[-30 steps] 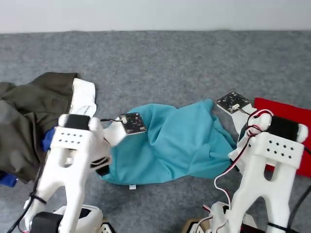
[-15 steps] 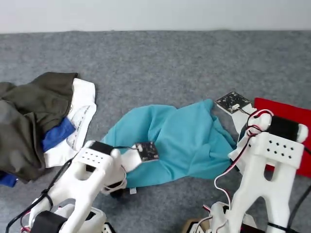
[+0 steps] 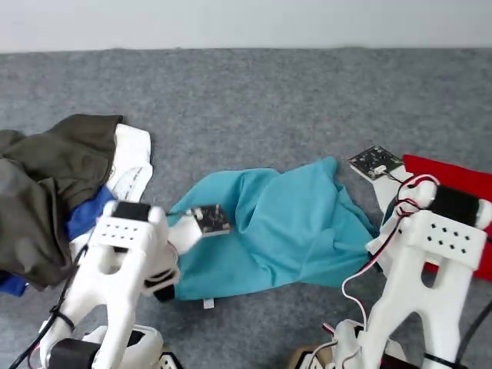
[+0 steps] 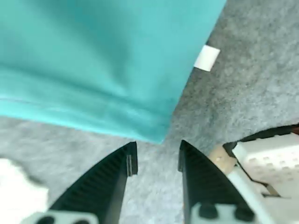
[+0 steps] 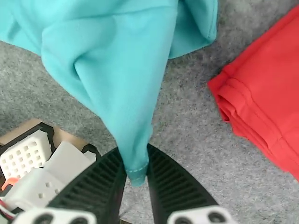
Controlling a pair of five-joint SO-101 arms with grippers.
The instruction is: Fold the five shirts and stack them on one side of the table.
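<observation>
Against the left edge of the bench (image 3: 254,100) lies a loose heap: an olive shirt (image 3: 46,192) on top, with a blue shirt (image 3: 88,215) and a white shirt (image 3: 132,165) poking out from under it. Next along, the left gripper (image 4: 156,151) hangs low over the near left corner of the teal shirt (image 3: 284,223), its jaws parted and holding nothing, the hem corner just beyond their tips. The teal shirt sprawls rumpled across the middle of the bench, a small white tag (image 4: 207,58) at its near hem. The right gripper (image 5: 136,161) is clamped on a bunched fold at that shirt's right end. A red shirt (image 3: 442,171) lies flat by the right edge. The likely trouble: the left jaws may close on bare bench or a sliver of hem and slip off. The right hold, being on gathered cloth, could twist the shirt under tension or drag it onto the red one. Count: five shirts, one of each colour, and two arms.
</observation>
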